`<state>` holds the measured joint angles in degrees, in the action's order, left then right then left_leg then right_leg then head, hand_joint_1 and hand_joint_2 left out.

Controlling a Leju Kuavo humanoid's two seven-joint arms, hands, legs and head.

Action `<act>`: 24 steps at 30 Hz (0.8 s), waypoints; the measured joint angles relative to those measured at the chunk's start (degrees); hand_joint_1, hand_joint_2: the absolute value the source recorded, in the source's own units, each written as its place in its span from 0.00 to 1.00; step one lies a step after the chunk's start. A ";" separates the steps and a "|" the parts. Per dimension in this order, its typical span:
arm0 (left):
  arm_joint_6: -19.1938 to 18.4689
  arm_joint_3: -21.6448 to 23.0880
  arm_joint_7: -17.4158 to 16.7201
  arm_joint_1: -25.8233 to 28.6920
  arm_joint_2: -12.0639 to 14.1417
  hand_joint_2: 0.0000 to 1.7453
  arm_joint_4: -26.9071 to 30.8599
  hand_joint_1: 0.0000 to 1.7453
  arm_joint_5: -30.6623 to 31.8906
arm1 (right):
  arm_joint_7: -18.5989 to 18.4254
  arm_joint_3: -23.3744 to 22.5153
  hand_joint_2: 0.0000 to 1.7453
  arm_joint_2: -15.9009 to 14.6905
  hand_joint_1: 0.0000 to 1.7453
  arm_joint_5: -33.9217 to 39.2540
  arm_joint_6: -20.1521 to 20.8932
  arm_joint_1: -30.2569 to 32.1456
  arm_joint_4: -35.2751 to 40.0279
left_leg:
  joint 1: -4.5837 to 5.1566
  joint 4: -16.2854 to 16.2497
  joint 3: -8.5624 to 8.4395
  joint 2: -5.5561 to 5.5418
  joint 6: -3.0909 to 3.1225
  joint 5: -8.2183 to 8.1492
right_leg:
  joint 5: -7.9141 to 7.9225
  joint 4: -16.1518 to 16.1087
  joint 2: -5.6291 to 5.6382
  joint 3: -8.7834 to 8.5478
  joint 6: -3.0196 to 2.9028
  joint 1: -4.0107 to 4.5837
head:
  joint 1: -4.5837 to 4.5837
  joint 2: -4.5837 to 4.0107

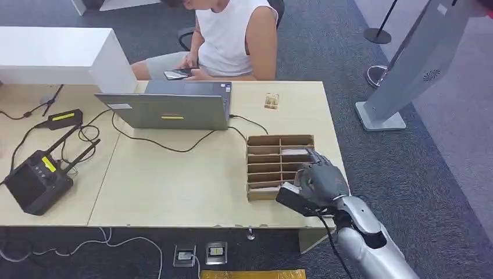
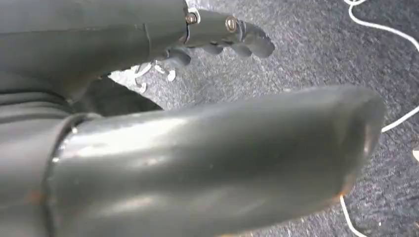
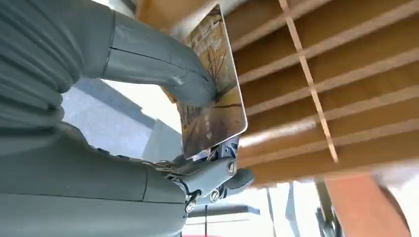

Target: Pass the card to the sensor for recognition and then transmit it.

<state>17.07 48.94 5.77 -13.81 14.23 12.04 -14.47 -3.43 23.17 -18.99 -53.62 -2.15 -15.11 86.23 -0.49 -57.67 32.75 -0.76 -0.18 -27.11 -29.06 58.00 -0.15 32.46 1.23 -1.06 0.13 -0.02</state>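
card (image 3: pixel 213 94) | pinched in right hand (image 3: pixel 163 98) | over cardboard rack (image 1: pixel 273 160)

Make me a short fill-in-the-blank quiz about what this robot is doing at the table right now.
1. The right hand holds a picture-printed ____ between thumb and fingers.
2. That hand is over the ____ divided box near the table's right end.
3. Behind the laptop sits a person looking at a ____.
4. The left hand hangs above grey ____, holding nothing.

Missing words: card; cardboard; phone; carpet
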 joint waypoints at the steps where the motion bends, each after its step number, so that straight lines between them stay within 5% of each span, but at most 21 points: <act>1: 0.02 0.00 0.00 -0.01 0.00 0.00 0.00 0.00 0.15 | 0.53 -0.17 1.00 0.00 1.00 -0.17 -0.69 -0.70 -0.02 | 0.00 0.00 0.00 0.01 0.00 0.00 | 0.00 0.00 0.01 0.00 0.00 0.00 | 0.02 0.00; 13: -0.26 0.00 -0.35 -1.57 -0.37 0.00 0.00 0.00 2.29 | 10.05 -7.21 1.00 -1.12 1.00 0.11 -6.97 -21.09 -2.53 | 0.02 -0.02 0.00 0.06 0.03 0.05 | 0.09 0.02 0.10 0.04 -0.01 -0.02 | 0.02 0.00; 24: -1.60 0.00 -0.66 -2.46 -0.68 0.00 0.00 0.00 3.10 | 15.50 -7.02 1.00 -1.60 1.00 2.56 -11.84 -40.08 -17.25 | 0.00 -0.02 0.07 0.02 0.03 0.04 | 0.08 0.02 -0.01 0.03 -0.01 0.00 | 0.00 0.00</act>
<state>15.47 48.94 5.11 -16.27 13.55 12.04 -11.37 12.07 16.15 -20.59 -51.06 -13.99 -55.19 68.98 -0.48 -57.68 32.82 -0.74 -0.15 -27.06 -28.98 58.02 -0.16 32.49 1.22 -1.06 0.13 -0.02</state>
